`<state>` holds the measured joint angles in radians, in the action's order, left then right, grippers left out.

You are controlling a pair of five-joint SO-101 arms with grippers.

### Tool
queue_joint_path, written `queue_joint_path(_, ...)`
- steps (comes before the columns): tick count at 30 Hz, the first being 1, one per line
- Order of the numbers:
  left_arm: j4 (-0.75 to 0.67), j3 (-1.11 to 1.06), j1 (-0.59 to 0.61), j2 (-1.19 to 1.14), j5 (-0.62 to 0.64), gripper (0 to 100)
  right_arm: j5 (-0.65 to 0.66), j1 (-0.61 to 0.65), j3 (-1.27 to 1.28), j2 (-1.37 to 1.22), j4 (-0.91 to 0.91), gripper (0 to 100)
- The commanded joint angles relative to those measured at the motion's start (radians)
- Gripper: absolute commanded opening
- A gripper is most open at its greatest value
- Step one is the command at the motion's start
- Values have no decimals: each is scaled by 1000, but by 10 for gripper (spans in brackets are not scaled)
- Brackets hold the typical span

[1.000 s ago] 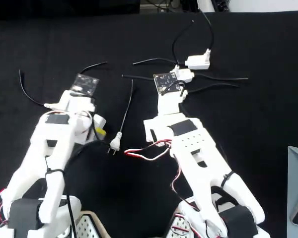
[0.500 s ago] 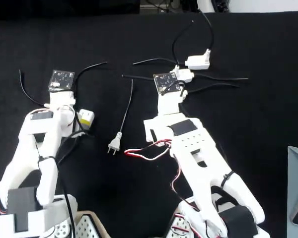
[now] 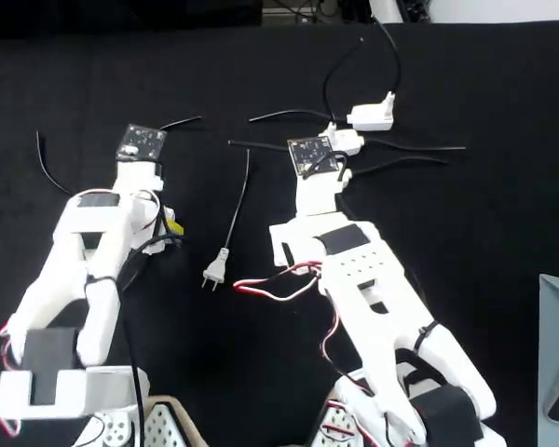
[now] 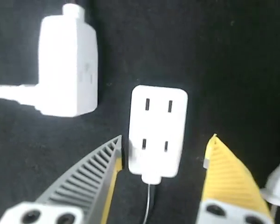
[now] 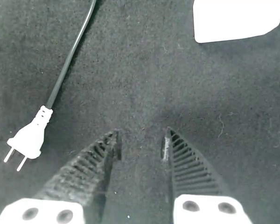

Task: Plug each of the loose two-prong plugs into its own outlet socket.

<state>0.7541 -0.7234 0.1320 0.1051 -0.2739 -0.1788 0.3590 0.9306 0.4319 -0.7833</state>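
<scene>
High view: left arm (image 3: pixel 84 270) and right arm (image 3: pixel 354 270) on a black table (image 3: pixel 503 233), a loose plug (image 3: pixel 213 271) lying between them.
Its black cable (image 3: pixel 238 196) trails toward 12 o'clock, and a white adapter (image 3: pixel 371 115) sits at about 1 o'clock from the plug, beyond the right arm. In the left wrist view the left gripper (image 4: pixel 166 138) has its yellow-tipped fingers (image 4: pixel 224 172) spread apart, straddling the wired end of a white outlet socket (image 4: pixel 157 116) without visibly pinching it; a bulkier white unit (image 4: pixel 67 65) lies just beside the socket. In the right wrist view the right gripper (image 5: pixel 142 134) is parted over bare cloth, holding nothing, with a two-prong plug (image 5: pixel 29 140) near one finger and a white block (image 5: pixel 233 18) farther ahead.
</scene>
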Motion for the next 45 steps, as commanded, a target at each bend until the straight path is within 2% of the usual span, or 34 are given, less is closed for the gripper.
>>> queue_joint_path(1,-34,39,-12,-58,-37,217,8,-11,-42,21,11,145)
queue_joint_path(8,-32,-36,-104,41,-115,133,8,-17,-42,21,9,145)
queue_joint_path(15,-35,-228,-182,324,-118,139,8,-51,-42,28,3,143)
queue_joint_path(18,-32,-286,-186,407,-115,220,46,-46,-51,28,-52,145)
queue_joint_path(21,-32,-318,-154,465,-92,322,55,-44,-51,28,-61,145)
queue_joint_path(24,-14,-315,-110,500,-80,322,49,-44,-51,28,-66,145)
queue_joint_path(28,117,-260,-68,555,-72,321,15,-23,-53,25,-68,145)
queue_joint_path(30,176,-242,-30,605,-60,320,-25,17,-64,22,-84,145)
queue_joint_path(33,215,-257,48,707,25,320,-83,106,-99,22,-146,145)
queue_joint_path(40,209,-429,179,977,149,320,-221,276,-165,10,-152,142)
queue_joint_path(45,209,-532,225,1137,186,320,-270,331,-259,-128,-152,142)
